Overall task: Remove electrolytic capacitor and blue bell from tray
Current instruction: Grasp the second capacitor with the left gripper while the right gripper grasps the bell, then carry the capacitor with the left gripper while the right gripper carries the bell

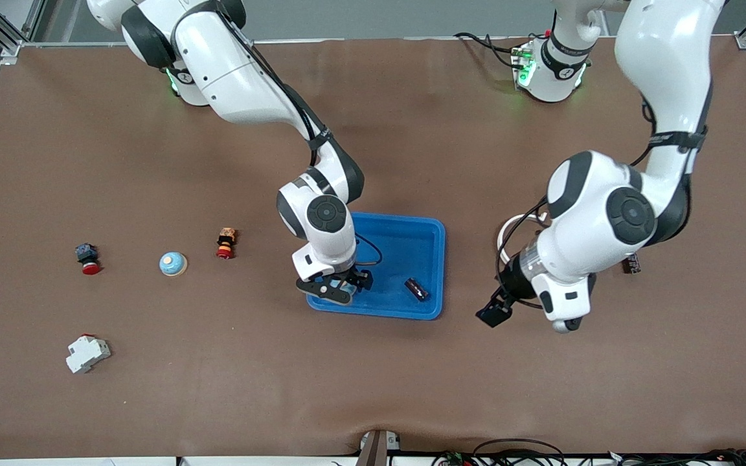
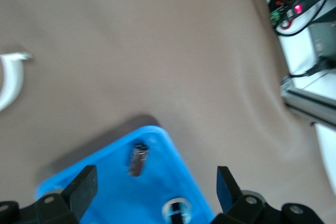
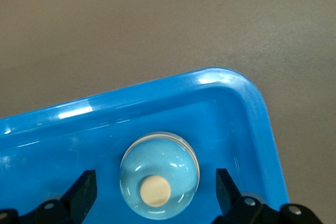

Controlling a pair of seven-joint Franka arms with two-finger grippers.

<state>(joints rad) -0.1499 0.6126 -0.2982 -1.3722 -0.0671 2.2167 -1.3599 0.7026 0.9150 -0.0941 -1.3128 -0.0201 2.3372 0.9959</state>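
A light blue bell with a cream button [image 3: 159, 174] sits in a corner of the blue tray [image 3: 247, 114]. My right gripper [image 3: 155, 184] is open, with one finger on each side of the bell and not touching it. In the front view this gripper [image 1: 336, 288] covers most of the bell, at the tray's [image 1: 405, 239] corner nearest the front camera. A dark capacitor [image 1: 416, 288] lies in the tray toward the left arm's end and also shows in the left wrist view [image 2: 138, 159]. My left gripper [image 1: 561, 320] is open and empty [image 2: 156, 184], over the table beside the tray.
A second light blue bell [image 1: 173, 263] stands on the table toward the right arm's end. Near it are an orange-and-red button part [image 1: 226, 243], a red button switch [image 1: 88, 259] and a white breaker [image 1: 87, 353]. A small dark part [image 1: 632, 263] lies under the left arm.
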